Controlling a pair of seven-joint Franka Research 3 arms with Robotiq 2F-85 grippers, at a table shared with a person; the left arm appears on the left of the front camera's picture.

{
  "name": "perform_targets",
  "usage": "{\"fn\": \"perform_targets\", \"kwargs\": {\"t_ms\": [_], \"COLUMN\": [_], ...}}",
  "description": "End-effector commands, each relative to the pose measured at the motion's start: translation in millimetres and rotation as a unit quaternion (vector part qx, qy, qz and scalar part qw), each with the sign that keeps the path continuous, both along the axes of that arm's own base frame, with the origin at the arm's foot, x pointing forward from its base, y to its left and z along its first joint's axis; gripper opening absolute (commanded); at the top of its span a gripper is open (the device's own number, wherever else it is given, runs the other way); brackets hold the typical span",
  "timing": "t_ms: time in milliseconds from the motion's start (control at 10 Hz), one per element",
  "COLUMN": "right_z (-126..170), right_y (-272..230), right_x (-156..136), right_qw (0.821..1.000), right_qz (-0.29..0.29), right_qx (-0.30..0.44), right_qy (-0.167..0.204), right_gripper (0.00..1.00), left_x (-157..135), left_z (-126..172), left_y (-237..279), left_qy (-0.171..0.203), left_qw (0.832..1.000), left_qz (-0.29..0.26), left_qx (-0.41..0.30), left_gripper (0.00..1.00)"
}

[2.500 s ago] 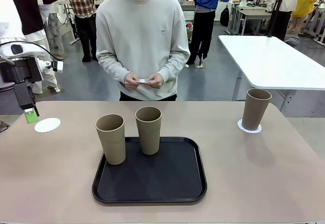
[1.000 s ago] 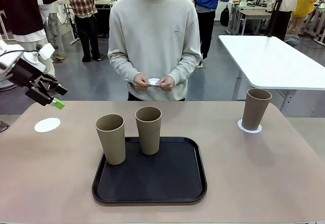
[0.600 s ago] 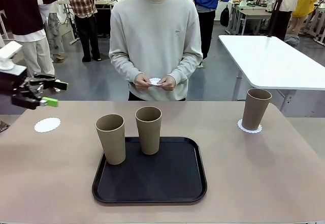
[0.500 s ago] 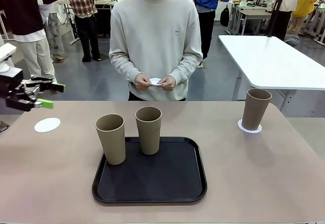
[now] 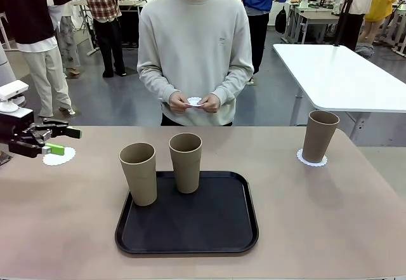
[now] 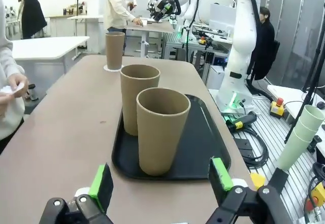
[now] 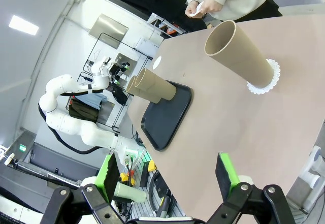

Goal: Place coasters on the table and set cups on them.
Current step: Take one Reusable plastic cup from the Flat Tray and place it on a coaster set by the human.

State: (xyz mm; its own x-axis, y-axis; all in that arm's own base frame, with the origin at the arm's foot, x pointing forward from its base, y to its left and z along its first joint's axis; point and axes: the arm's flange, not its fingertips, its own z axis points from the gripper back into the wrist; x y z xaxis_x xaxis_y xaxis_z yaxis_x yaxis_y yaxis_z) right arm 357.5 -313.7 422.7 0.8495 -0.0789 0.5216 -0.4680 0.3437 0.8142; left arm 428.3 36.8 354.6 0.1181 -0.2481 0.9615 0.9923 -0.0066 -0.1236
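Holds left claw [image 5: 63, 139] spread wide and turned sideways, empty, by a coaster [image 5: 61, 159] near the table's [image 5: 317, 216] left edge. Holds right claw [image 7: 167, 176] spread too, empty. Finds two cups [image 5: 138, 173] upright on the black tray [image 5: 203, 226], third cup [image 5: 320, 136] on its coaster [image 5: 312, 161] far right, last coaster [image 5: 194, 101] in the person's hands [image 5: 178, 102].

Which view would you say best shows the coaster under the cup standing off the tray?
The right wrist view: the coaster is large, its scalloped edge plain beneath the cup. The front view shows it smaller; the left wrist view, a distant sliver.
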Motion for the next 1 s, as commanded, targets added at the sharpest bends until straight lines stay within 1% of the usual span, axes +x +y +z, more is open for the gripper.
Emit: {"fn": "perform_targets", "kwargs": {"t_ms": [0,100,200,300,400,800,900], "right_z": [-1.0,-1.0,-1.0,-1.0,-1.0,-1.0,-1.0], "right_y": [0.5,0.5,0.5,0.5,0.5,0.5,0.5], "right_x": [-0.8,-0.8,-0.8,-0.8,-0.8,-0.8,-0.8], "right_qw": [1.000,1.000,1.000,1.000,1.000,1.000,1.000], "right_qz": [-0.001,-0.001,-0.001,-0.001,-0.001,-0.001,-0.001], "right_qx": [0.002,0.002,0.002,0.002,0.002,0.002,0.002], "right_qy": [0.003,0.003,0.003,0.003,0.003,0.003,0.003], "right_gripper": [1.00,1.00,1.00,1.00,1.00,1.00,1.00], "left_x": [1.5,0.4,-0.3,-3.2,0.5,0.6,5.4], "left_z": [-9.3,-15.8,-19.4,-14.6,-16.3,-17.8,-31.6], "left_y": [3.5,1.9,-1.1,-3.5,-2.2,-3.4,-6.8], "left_qy": [0.002,0.005,-0.001,-0.005,0.012,0.013,-0.005], "left_qw": [1.000,1.000,0.999,0.999,1.000,1.000,0.999], "left_qz": [-0.007,-0.014,-0.015,-0.016,-0.009,-0.012,-0.025], "left_qx": [0.018,0.025,0.033,0.040,0.018,0.025,0.029], "left_gripper": [1.00,1.00,1.00,1.00,1.00,1.00,1.00]}}
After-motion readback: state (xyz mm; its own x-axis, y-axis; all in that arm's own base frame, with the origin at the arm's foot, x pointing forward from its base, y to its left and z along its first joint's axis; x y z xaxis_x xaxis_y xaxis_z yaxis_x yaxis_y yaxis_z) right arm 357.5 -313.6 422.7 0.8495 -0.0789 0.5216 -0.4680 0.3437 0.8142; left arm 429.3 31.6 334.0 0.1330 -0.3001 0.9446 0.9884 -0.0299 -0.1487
